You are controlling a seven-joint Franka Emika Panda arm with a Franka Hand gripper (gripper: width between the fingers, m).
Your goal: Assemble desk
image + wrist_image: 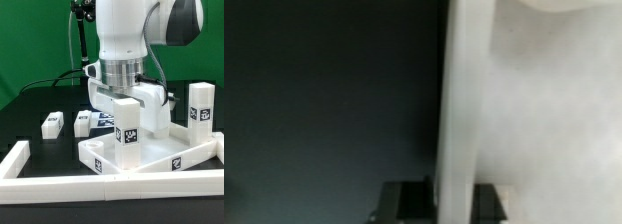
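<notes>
The desk top [150,158] lies flat on the black table [40,140], near the camera and toward the exterior view's right, with its raised rim facing up. One leg [127,128] stands upright at the near corner of the desk top, in front of the gripper [127,104], with a printed tag on its near face. The rim hides whether its lower end sits in a socket.

In the wrist view the desk top with its rim is a blurred white surface filling much of the frame. The gripper [452,203] has a dark finger [404,203] on each side of its narrow edge, so the jaws are most likely pinching the rim.

The corner leg [200,104] stands upright at the far right corner of the desk top, tag toward the camera and well apart from the gripper. Two more legs lie on the table toward the exterior view's left. The first loose leg [82,122] is near the arm, and the second loose leg [52,122] lies further left, close to it but not touching.

Just right of the first loose leg, part of the marker board [104,121] shows a few tags; the arm covers the rest. A white fence bar [60,185] runs along the near edge of the table, and a shorter side bar [15,157] meets it at the near left.
</notes>
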